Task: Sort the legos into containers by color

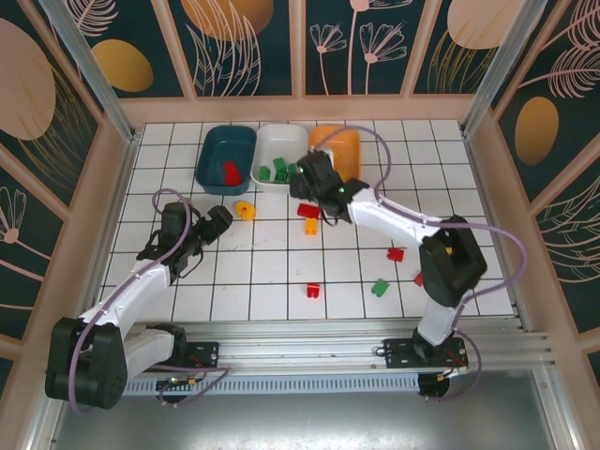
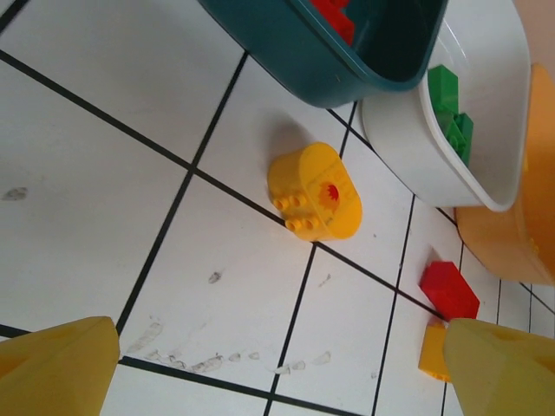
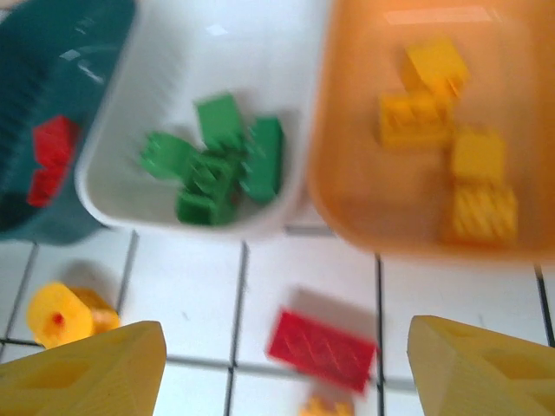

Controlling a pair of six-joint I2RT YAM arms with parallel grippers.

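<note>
1. Already, some legos (image 3: 217,160) sit colour-sorted in the tubs (image 1: 283,142) along the table's (image 1: 187,281) far edge.
2. About seven lie loose mid-table.
3. Left gripper (image 2: 277,364) and right gripper (image 3: 282,355) gape empty.

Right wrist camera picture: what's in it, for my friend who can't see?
A dark teal plastic tub holds red bricks, a white tub green bricks, an orange tub yellow bricks. A loose red brick lies on the white tiles nearby.
</note>
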